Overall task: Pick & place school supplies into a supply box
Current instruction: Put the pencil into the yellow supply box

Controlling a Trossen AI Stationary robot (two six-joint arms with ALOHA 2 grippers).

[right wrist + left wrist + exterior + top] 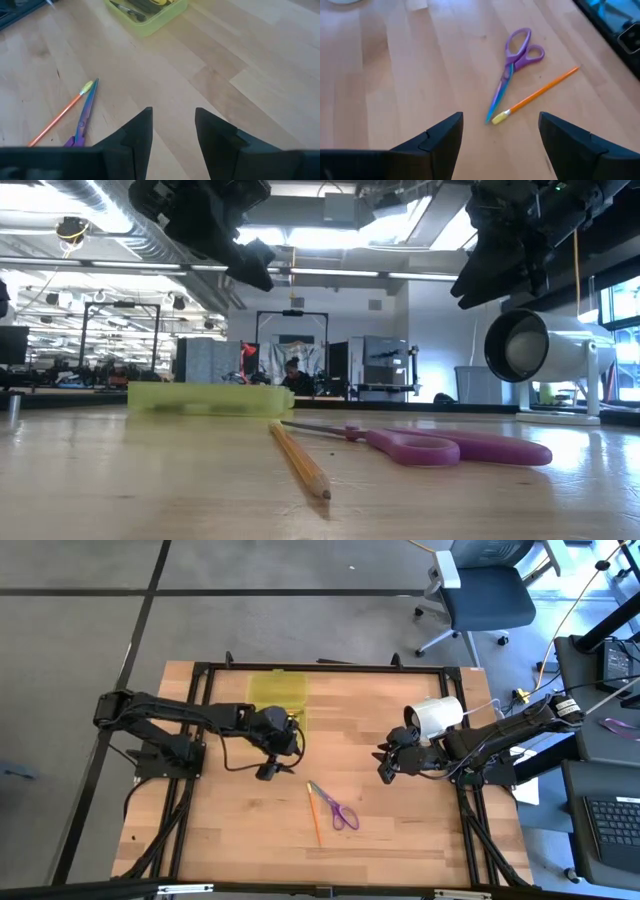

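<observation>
Purple-handled scissors [340,809] and an orange pencil [314,815] with a yellow eraser lie flat on the wooden table near its middle front; they also show in the left wrist view, scissors [512,62] and pencil [540,94]. The yellow-green supply box [278,696] lies open at the far left-centre, with several pens inside [145,7]. My left gripper [270,770] hovers open and empty above the table, left of the scissors. My right gripper [385,768] hovers open and empty to their right.
A white cylinder [436,716] on a stand sits at the far right, close behind my right arm. Bare wood lies around the scissors and pencil. An office chair [480,590] stands beyond the table's far edge.
</observation>
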